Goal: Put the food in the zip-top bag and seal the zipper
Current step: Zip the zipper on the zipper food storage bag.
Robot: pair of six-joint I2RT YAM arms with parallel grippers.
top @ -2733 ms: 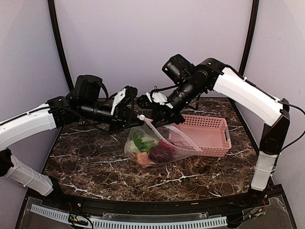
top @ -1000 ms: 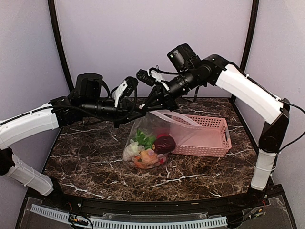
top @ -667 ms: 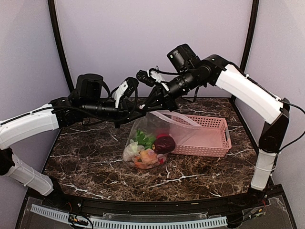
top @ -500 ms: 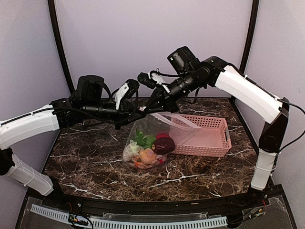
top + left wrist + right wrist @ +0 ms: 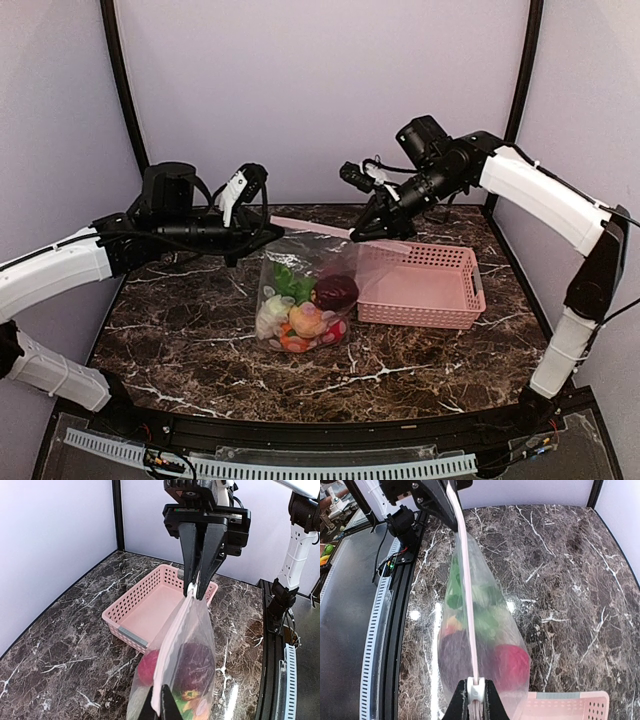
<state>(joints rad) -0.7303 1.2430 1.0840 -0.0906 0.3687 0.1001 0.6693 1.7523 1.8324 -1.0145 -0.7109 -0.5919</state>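
Left jaws and right jaws each clamp shut on the zipper (image 5: 310, 226) — left at one end, right on the slider. The zip-top bag (image 5: 335, 265) hangs between them, food (image 5: 306, 320) inside.

Left end effector (image 5: 159, 707) pinches one end of the zipper, right end effector (image 5: 196, 589) the slider — the zip-top bag (image 5: 201, 630) hangs below.

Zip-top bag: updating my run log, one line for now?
food in zip-top bag | left claw shut on zipper | right claw shut on zipper
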